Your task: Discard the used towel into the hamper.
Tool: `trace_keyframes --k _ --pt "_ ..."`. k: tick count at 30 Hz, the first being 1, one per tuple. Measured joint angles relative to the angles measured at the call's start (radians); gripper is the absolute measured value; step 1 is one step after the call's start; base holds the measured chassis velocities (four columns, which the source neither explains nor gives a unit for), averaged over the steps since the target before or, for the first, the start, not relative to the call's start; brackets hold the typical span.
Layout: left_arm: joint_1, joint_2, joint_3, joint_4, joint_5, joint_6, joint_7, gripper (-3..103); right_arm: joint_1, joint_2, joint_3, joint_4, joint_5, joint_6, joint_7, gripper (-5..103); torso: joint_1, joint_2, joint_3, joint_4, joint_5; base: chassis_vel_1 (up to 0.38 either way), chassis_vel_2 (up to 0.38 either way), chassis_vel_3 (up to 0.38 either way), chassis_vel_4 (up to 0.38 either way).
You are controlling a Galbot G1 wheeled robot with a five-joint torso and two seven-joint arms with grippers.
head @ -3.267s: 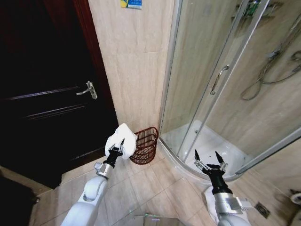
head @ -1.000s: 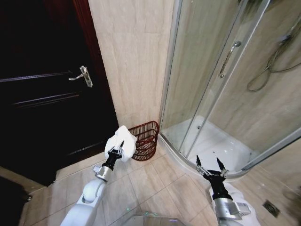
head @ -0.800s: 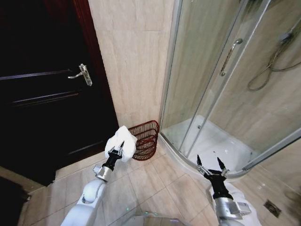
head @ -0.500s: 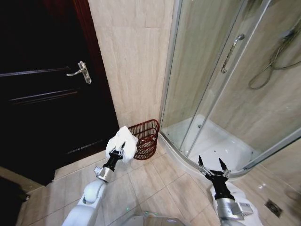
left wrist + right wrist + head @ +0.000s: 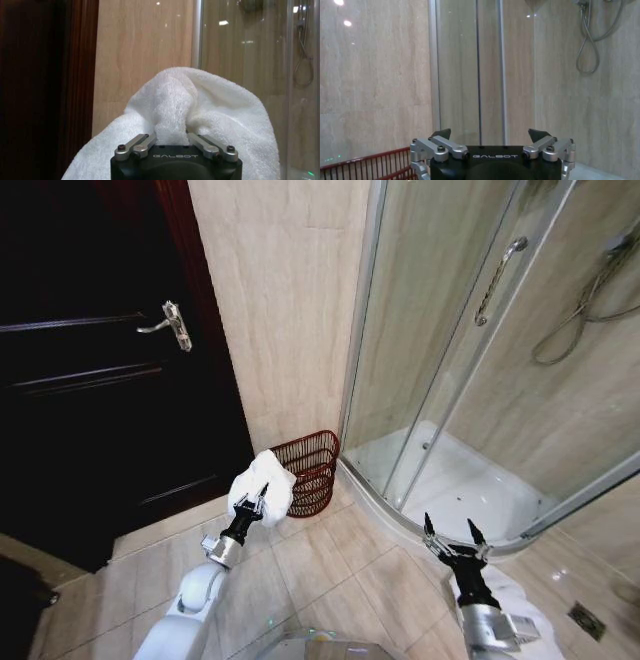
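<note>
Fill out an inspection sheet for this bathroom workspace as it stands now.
Surface: beige tiled floor.
Job's things: white towel held above the floor, beside the hamper and not yet in it; hamper stands at the wall foot next to the shower enclosure.
Clutter: nothing seen.
Grippers: left gripper shut on the towel, close to the hamper; right gripper open, holding nothing, raised near the shower tray.
Cables: shower hose hanging inside the enclosure; nothing else seen.
Surroundings: dark door with metal handle, shut; beige wall panel; curved glass shower door, open.
</note>
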Motion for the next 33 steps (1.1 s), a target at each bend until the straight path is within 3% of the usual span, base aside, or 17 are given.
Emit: trace_keyframes --k 33 --pt "-0.032 0.016 0.027 0.002 -0.005 -0.003 0.025 11 0.013 0.031 -0.018 -0.025 -0.052 0.02 0.007 100 0.003 0.008 0.004 0.0 0.0 -0.063 0.061 0.059 -0.06"
